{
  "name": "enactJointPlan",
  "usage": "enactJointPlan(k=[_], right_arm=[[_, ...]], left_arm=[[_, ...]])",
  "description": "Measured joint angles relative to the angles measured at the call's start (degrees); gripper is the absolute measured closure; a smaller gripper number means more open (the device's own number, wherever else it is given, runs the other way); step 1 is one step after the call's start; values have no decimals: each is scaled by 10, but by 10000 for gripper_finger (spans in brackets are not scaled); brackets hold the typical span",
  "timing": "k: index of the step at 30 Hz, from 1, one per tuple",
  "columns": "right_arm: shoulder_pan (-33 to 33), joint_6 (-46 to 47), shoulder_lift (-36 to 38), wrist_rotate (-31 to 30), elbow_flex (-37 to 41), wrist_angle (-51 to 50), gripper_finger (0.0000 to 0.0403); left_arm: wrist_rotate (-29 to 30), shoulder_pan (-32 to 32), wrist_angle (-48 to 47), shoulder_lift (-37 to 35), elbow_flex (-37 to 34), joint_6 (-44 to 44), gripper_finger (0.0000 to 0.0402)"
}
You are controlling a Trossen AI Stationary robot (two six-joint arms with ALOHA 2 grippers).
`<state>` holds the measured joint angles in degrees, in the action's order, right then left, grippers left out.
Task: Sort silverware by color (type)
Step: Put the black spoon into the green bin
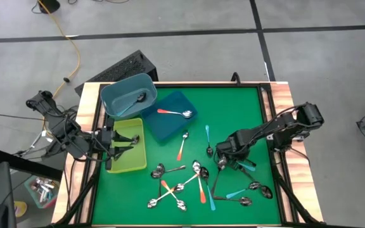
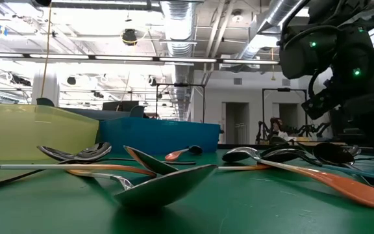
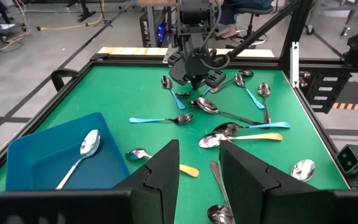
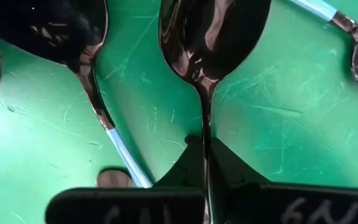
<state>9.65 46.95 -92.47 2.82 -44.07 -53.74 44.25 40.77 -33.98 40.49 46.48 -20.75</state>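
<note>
A grey concrete floor with dark seams surrounds the bench [image 1: 246, 107], a wood-edged top covered in green felt; the level view looks into a bright workshop with ceiling ducts and doorways. Three trays crowd the far left corner, presumably one per spoon type: a teal bin [image 1: 127, 95] holding a blue-handled spoon, a dark blue tray [image 1: 173, 117] holding an orange-handled one, and a lime tray [image 1: 130, 147]. The left arm reaches over the lime tray, its left end effector [image 1: 120, 144] with fingers partly apart and nothing visible between them.

The unsorted silverware [image 1: 198, 180] lies scattered on the near half of the felt, orange, light blue and plain metal handles crossing one another. The right end effector [image 4: 204, 163] is down among the right-hand group, fingers pinched shut on the thin neck of a dark metal spoon [image 4: 211, 37], just below its bowl. Gripping there likely keeps clear of the blue-handled spoon [image 4: 95, 87] lying just beside it.
</note>
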Motion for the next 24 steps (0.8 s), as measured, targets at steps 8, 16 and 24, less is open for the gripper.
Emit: enactJointPlan(k=[8,16,24], right_arm=[[17,4,14,-54,-29,-31,398],[12,46,84,-114,-57,-26,401],[12,52,136,-209,-61,157,402]], left_arm=[[0,0,0,0,0,0,301],[0,0,5,0,0,-1,301],[1,0,6,0,0,-25,301]])
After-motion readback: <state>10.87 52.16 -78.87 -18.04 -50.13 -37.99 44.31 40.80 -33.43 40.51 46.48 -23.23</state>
